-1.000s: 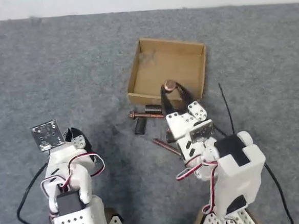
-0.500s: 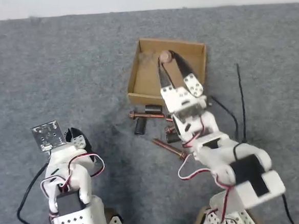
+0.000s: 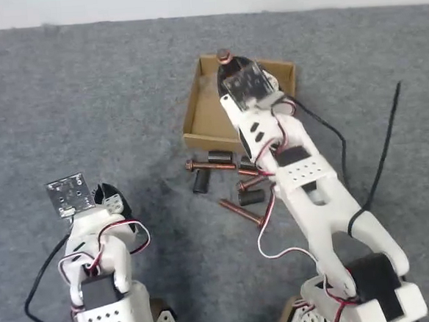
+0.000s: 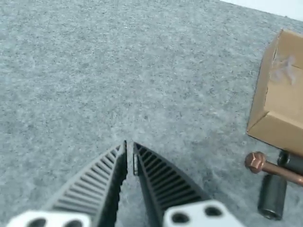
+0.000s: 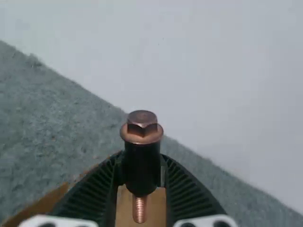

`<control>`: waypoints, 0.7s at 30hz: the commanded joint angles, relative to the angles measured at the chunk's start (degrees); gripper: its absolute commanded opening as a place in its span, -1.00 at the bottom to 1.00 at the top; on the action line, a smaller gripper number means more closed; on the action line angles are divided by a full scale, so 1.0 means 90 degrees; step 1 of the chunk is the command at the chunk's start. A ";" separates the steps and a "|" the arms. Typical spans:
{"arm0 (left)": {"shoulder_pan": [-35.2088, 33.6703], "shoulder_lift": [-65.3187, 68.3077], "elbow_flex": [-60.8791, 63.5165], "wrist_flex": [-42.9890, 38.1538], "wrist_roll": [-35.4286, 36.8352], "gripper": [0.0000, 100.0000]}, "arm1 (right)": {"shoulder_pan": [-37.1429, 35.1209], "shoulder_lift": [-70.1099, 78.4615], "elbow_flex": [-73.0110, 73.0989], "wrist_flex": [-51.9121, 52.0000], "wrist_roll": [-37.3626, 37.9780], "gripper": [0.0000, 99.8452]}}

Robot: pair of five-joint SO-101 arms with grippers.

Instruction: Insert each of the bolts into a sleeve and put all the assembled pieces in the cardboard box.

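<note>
1. The right pincer [image 5: 141, 166] is clenched on a black sleeve [image 5: 140, 163] with a copper bolt [image 5: 141, 126] pushed through it. The bolt's head sticks out past the fingertips, and its thread pokes out at the other end.
2. In the high view, the right pincer [image 3: 227, 66] hangs over the far wall of the cardboard box [image 3: 192, 111].
3. The right arm [image 3: 304, 177] stretches across a small pile in front of the box and hides part of it.
4. The pile lies on the grey surface [image 3: 84, 89], just beside the box's near wall. A loose bolt [image 3: 200, 164] touches a loose sleeve [image 3: 218, 158]. Another sleeve [image 3: 200, 181] lies near them, and a second bolt [image 3: 240, 211] lies closer to the arms.
5. The left pincer [image 4: 129, 145] is clenched shut and holds nothing. It sits low over bare surface, well apart from the box and the pile.
6. A black cable [image 3: 380, 157] runs along beside the right arm.
</note>
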 commanded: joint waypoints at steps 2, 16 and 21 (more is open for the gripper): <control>0.0010 -0.0107 -0.0063 -0.0020 -0.0098 -0.96 | 0.0151 -0.0386 -0.1250 0.1587 0.0088 -0.99; 0.0010 -0.0098 -0.0063 -0.0078 -0.0098 -0.96 | 0.0962 0.1675 -0.3966 0.4918 0.0078 -0.99; 0.0010 -0.0098 -0.0063 -0.0078 -0.0098 -0.96 | 0.1089 0.2320 -0.4581 0.5621 -0.0176 -0.99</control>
